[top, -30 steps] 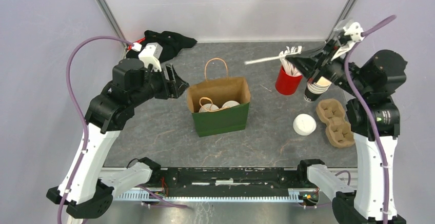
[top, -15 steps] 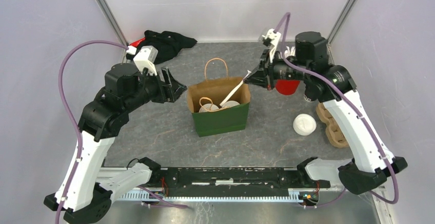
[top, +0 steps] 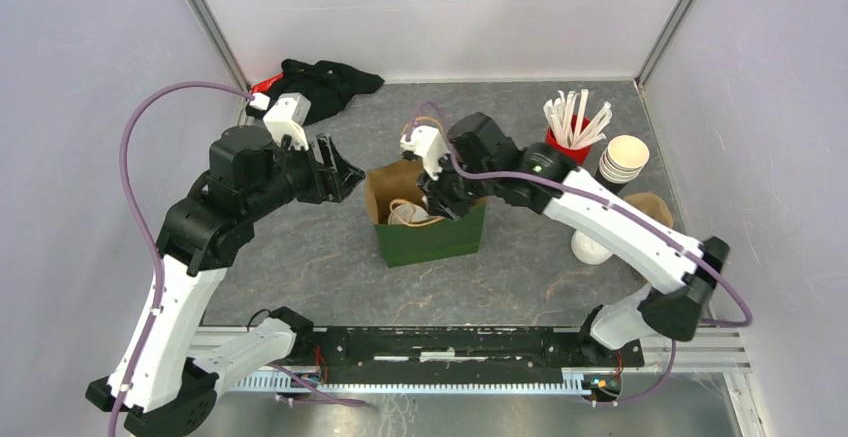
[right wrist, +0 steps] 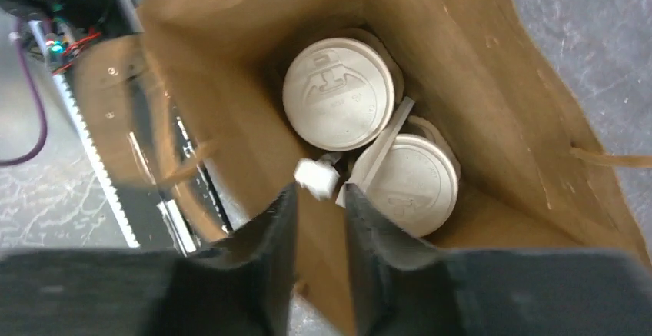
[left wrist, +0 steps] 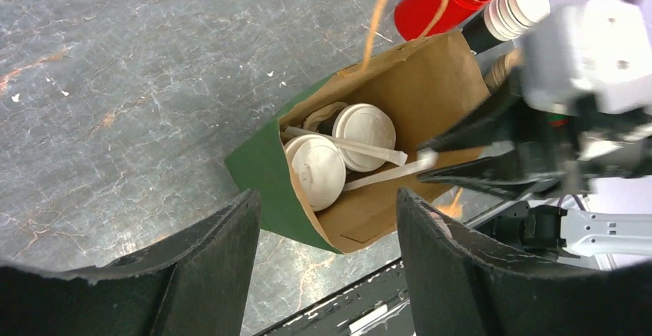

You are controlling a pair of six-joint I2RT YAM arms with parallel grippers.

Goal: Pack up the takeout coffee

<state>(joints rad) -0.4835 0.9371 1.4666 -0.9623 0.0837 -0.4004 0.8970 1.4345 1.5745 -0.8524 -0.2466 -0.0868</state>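
Left wrist view: my left gripper (left wrist: 327, 197) hangs wide open, left of the green paper bag (left wrist: 257, 171). Two white-lidded takeout coffee cups (left wrist: 315, 168) sit inside, straight under my right gripper (right wrist: 317, 191), the nearer one. Its jaws look slightly parted, with a white wrapped straw (left wrist: 380, 176) loose at the tips, slanting across the lids.

Right arm (top: 600, 212) reaching left, right jaws slightly parted; left jaws wide.

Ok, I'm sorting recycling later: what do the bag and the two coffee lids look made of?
Bag: kraft paper, matte brown inside, green outside, with creased walls. Lids: probably thin moulded plastic, white, slightly glossy, with embossed markings.
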